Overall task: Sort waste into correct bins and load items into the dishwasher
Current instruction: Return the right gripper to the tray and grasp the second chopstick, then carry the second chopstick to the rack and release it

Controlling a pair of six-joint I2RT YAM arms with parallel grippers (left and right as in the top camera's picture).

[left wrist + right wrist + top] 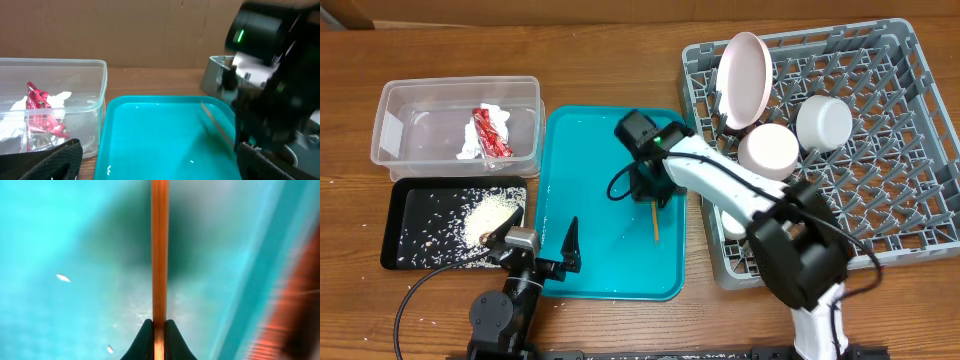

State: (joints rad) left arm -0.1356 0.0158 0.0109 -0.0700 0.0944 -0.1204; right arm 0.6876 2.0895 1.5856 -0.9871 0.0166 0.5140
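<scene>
Right gripper pinched shut on chopstick, over tray's right half. Left gripper spread wide, empty, at tray's near-left corner. Wrapper in tub left of tray; plate, bowls in rack right of it.

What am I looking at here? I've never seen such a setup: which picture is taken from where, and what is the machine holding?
Two robot arms work at a table, each ending in a two-finger gripper. One picture looks straight down from above; the other two come from cameras on the wrists. On the table: a clear tub with a red foil wrapper, a black tray of rice, a teal tray, and a grey dish rack holding a plate and two bowls. The right gripper is shut on a wooden chopstick over the teal tray. The left gripper is open, holding nothing.
</scene>
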